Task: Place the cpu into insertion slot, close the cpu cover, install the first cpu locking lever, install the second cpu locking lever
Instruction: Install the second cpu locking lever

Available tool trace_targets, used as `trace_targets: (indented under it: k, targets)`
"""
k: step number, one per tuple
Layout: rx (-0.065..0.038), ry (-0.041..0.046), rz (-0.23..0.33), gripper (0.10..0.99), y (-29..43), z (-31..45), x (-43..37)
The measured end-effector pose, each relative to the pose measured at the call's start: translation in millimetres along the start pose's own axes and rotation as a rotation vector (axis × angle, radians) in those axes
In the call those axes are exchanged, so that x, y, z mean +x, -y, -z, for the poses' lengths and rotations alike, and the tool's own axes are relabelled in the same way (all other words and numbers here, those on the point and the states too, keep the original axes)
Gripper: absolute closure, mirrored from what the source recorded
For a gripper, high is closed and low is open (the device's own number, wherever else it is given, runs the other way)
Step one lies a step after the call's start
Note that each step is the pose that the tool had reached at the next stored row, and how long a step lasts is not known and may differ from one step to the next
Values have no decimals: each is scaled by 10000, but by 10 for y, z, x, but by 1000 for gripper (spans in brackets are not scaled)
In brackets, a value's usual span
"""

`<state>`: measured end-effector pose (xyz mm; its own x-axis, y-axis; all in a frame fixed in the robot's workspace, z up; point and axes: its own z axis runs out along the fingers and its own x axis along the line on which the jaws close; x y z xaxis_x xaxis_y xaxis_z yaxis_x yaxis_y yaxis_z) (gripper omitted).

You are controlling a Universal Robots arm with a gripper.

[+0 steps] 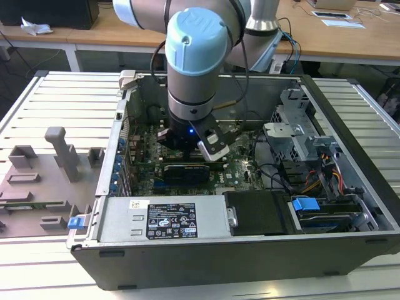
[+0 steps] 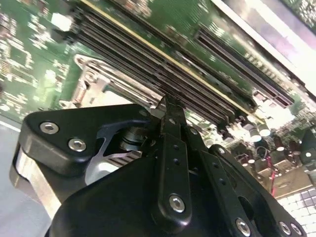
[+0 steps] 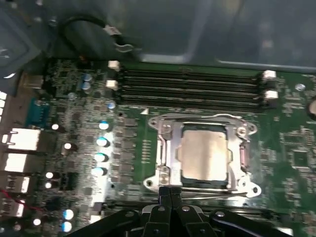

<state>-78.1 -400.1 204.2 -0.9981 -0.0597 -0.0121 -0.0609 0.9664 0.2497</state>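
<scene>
The cpu (image 3: 205,153), a silver-grey square chip, lies flat in the insertion slot (image 3: 243,154) on the green motherboard (image 3: 291,148). The cpu cover (image 3: 169,148), a silvery frame, lies down around the chip, which shows through its window. My gripper (image 3: 170,191) is shut, its black fingertips pressed together at the socket's near edge beside a thin wire lever (image 3: 217,196). In the second wrist view the same gripper (image 2: 168,104) points at the socket's metal frame (image 2: 94,81). In the exterior view the arm's wrist (image 1: 194,69) hangs inside the open computer case (image 1: 250,256) over the board.
Long black memory slots (image 3: 190,86) run just past the socket. A black expansion card (image 1: 184,172), a power supply (image 1: 162,219) and a drive cage (image 1: 300,134) with cables crowd the case. Grey fixtures (image 1: 62,153) stand at the exterior view's left.
</scene>
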Motion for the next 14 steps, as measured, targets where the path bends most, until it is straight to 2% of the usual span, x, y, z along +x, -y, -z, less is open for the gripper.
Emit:
trace_targets:
  k: [6, 12, 14]
  targets:
    - [-29, -13, 65, 980, -10, -26, 182]
    - [-70, -16, 80, 980, -49, -57, 189]
    - [-79, -18, 91, 980, -70, -92, 187]
